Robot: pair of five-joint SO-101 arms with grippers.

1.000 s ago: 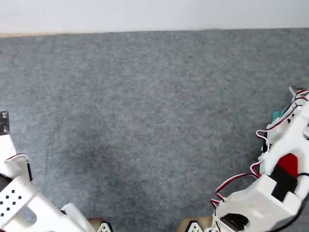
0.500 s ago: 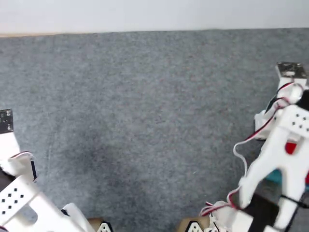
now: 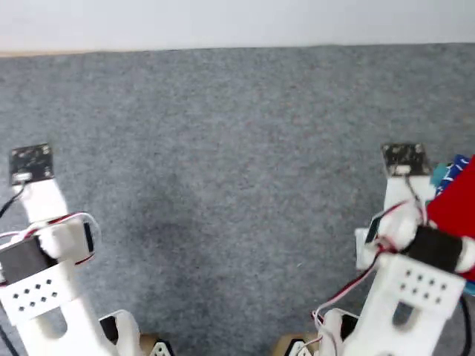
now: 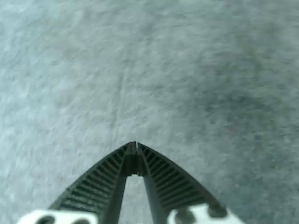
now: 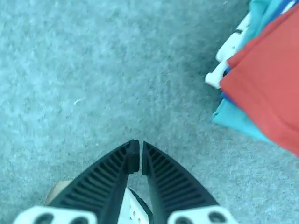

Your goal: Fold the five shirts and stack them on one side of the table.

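The stack of folded shirts (image 3: 454, 194) sits at the right edge of the high view, a red shirt (image 5: 266, 79) on top with a teal layer (image 5: 233, 119) and a sliver of blue showing beneath it; I cannot count from here whether all five are in it. The frame cuts the pile off, so I cannot tell which way its long axis runs, only that its near edge slants across the upper right of my right wrist view. My right gripper (image 5: 140, 149) hangs over the grey worktop (image 3: 223, 148) just beside that edge, apart from the cloth, its tips drawn together with barely a slit between them and nothing held. The pile therefore lies off to the right of my right arm (image 3: 408, 274), which is the nearer one by far. My left arm (image 3: 44, 274) stands at the lower left of the high view, well apart from the stack, and my left gripper (image 4: 136, 151) is closed tip to tip over plain felt, also holding nothing. I judge that any further touch on the pile falls to the right arm.
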